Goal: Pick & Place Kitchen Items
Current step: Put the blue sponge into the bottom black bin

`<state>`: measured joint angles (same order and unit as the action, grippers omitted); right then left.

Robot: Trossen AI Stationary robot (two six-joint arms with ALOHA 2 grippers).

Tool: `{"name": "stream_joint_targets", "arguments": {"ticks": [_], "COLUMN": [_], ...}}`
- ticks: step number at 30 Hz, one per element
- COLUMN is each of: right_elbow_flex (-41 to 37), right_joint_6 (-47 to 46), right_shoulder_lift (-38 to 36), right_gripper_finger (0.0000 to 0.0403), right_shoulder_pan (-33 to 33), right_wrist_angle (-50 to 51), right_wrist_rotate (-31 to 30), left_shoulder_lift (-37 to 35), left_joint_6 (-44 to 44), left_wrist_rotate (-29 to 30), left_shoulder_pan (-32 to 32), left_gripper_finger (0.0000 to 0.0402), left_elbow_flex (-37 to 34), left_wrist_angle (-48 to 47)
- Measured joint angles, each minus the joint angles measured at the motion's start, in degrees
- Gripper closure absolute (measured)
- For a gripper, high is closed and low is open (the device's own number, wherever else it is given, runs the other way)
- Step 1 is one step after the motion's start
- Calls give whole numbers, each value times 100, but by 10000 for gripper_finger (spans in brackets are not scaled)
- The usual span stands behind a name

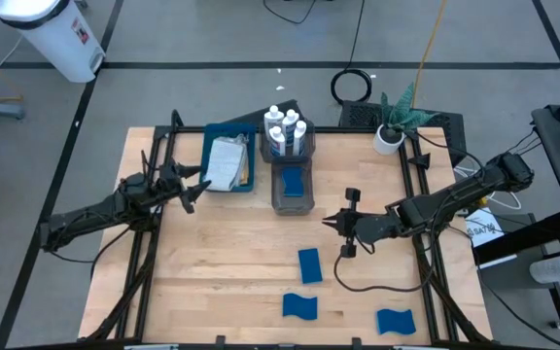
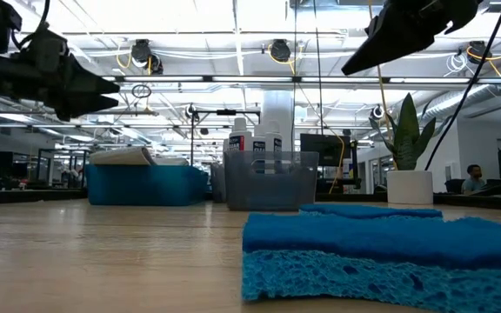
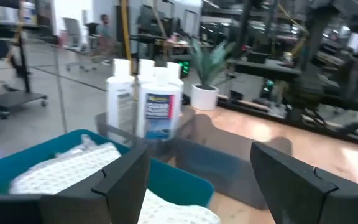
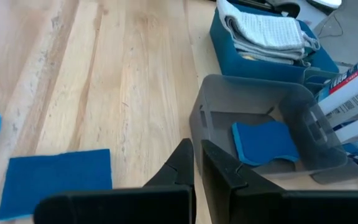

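My right pincer [image 1: 331, 222] hangs clenched and empty above the worktop [image 1: 222, 262], just beside the grey bin [image 4: 253, 118] that holds one blue sponge [image 4: 265, 142]. Three more sponges [image 1: 308, 264] lie on the wood nearby. My left pincer [image 1: 194, 190] is released, holding nothing, next to the blue tray [image 1: 246, 187] of folded cloths [image 1: 225, 162]. White bottles [image 1: 286, 126] stand beyond the bin.

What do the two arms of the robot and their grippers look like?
Both arms are dark, nearly black, built of slim jointed segments. The left gripper and right gripper each end in two flat, wedge-shaped black fingers. A thin black cable hangs beside the right arm.
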<state>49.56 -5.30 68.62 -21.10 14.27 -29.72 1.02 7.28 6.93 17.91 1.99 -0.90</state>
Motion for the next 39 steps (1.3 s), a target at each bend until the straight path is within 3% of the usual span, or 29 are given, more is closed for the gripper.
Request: {"name": "stream_joint_targets", "arguments": {"ticks": [9, 11, 14, 19, 24, 26, 28, 30, 33, 36, 39], "right_elbow_flex": [0, 0, 0, -644, -1463, -1592, -1505, -1210, -472, 357, 941], "right_joint_6": [135, 77, -37, 280, 357, 466, 561, 643, 381, -590, -1997], "right_shoulder_lift": [0, 0, 0, 37, 42, 77, 153, 203, 217, 311, 483], "right_gripper_finger": [399, 399, 399, 399, 399, 399, 396, 383, 341, 279, 213], "right_shoulder_pan": [0, 0, -94, -803, -1613, -1954, -2335, -2697, -3172, -3657, -4134], "right_wrist_angle": [-110, -270, -764, -3349, -6120, -6850, -7144, -6679, -4742, -2548, -799], "right_wrist_rotate": [24, 330, 1361, 2901, 3914, 4010, 3606, 2997, 2105, 1279, 1023], "left_shoulder_lift": [8, 8, 8, 8, 8, 8, 8, 8, 8, 8, 8], "left_joint_6": [-138, -115, -145, -353, -678, -802, -926, -1036, -1157, -1195, -1199], "left_wrist_rotate": [-145, -198, -198, -196, -199, -198, -199, -200, -196, -195, -195], "left_shoulder_pan": [0, 0, 0, 0, 0, 0, 0, 0, 0, 0, 0], "left_gripper_finger": [119, 119, 119, 119, 119, 119, 119, 119, 119, 119, 119], "left_elbow_flex": [-5, -6, -18, -25, -25, -25, -25, -25, -25, -25, -25], "left_wrist_angle": [-21, -13, 67, 102, 102, 102, 102, 102, 104, 106, 106]}}
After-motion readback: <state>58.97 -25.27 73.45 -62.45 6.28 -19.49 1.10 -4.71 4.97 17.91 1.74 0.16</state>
